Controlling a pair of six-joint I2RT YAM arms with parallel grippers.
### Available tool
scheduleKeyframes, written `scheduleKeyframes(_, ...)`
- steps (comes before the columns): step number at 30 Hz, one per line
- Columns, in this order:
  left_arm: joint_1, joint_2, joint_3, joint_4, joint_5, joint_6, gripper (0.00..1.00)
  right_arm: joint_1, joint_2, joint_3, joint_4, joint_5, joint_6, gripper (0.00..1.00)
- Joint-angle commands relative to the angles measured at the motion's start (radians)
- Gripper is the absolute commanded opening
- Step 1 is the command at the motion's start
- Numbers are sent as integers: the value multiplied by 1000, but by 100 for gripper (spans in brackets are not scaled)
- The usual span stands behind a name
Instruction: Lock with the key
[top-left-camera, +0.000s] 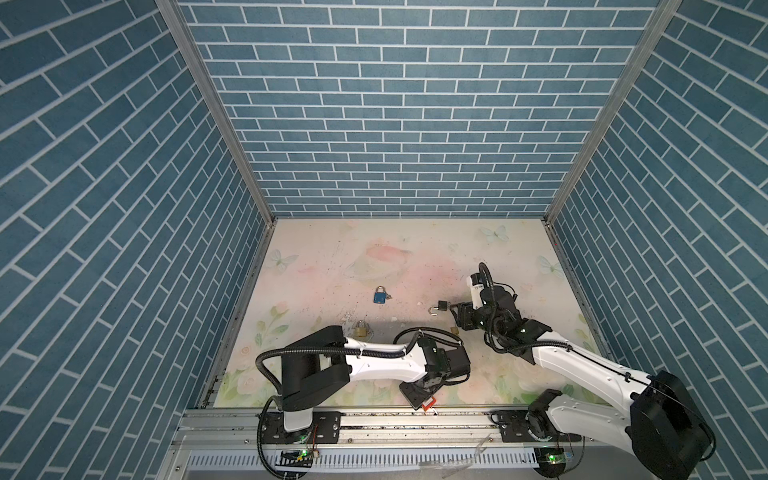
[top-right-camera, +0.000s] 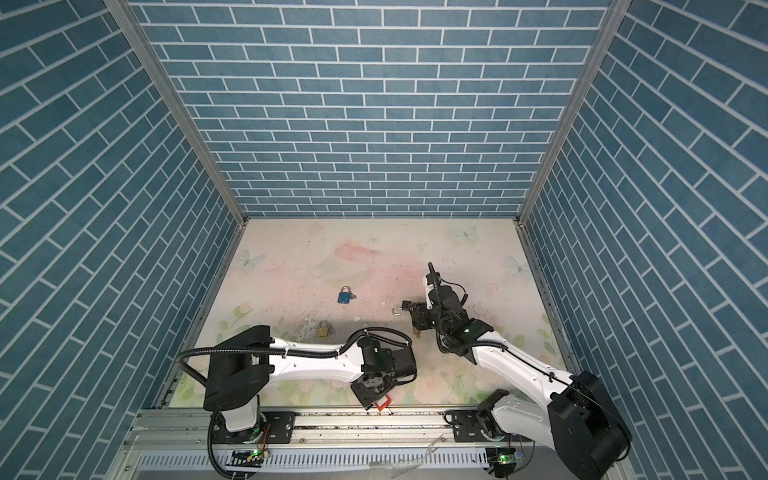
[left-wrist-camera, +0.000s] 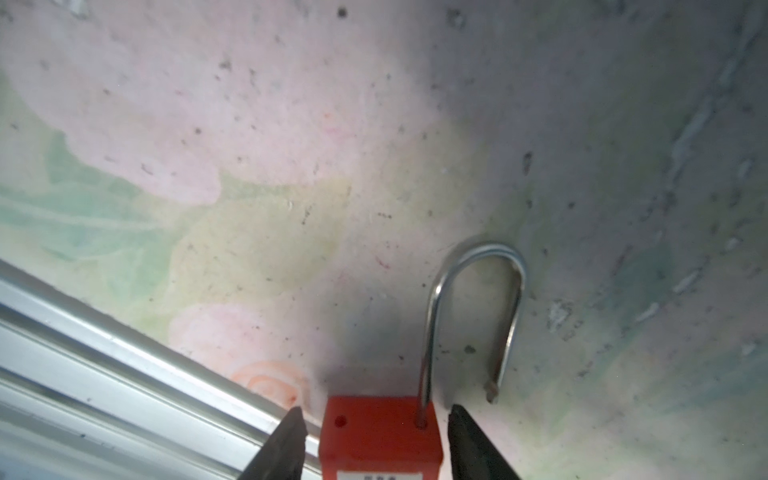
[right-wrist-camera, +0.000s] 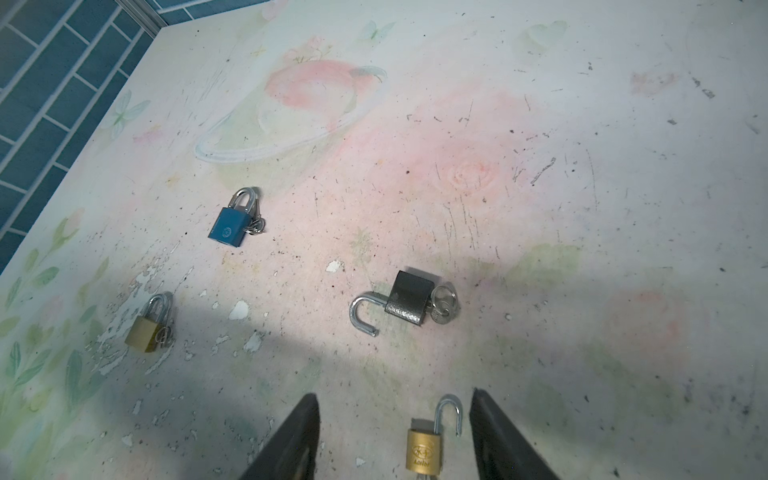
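step: grasping red padlock (left-wrist-camera: 380, 436) | left tool (left-wrist-camera: 376, 409) released, straddling its body; shackle (left-wrist-camera: 478, 270) open | right tool (right-wrist-camera: 394, 392) released over open brass padlock (right-wrist-camera: 424, 453) | next, likely: clench, press shackle shut

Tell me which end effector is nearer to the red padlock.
Left. The left end effector straddles the red padlock, a finger on each side with small gaps. The right end effector is well away from it, over an open brass padlock.
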Motion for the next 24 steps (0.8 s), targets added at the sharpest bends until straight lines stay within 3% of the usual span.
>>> scheduleKeyframes(1, 4, 8, -20, 13, -15, -21, 50, -4, -6, -5, 13, -3, 34, 59)
scheduleKeyframes(7, 32, -5, -38, 41, -34, 0, 33, -6, 1, -2, 17, -4, 36, 59)
scheduleKeyframes(14, 109, -42, -26, 3, -167, 143, 26, -27, -11, 13, 16, -30, 61, 57)
scheduleKeyframes(20, 228, -151, -44, 81, -399, 577, 17, -50, -81, 32, 18, -49, 97, 57)
scheduleKeyframes(24, 282, -282, -104, 293, -472, 1009, 16, -80, -152, 38, 22, -62, 124, 57)
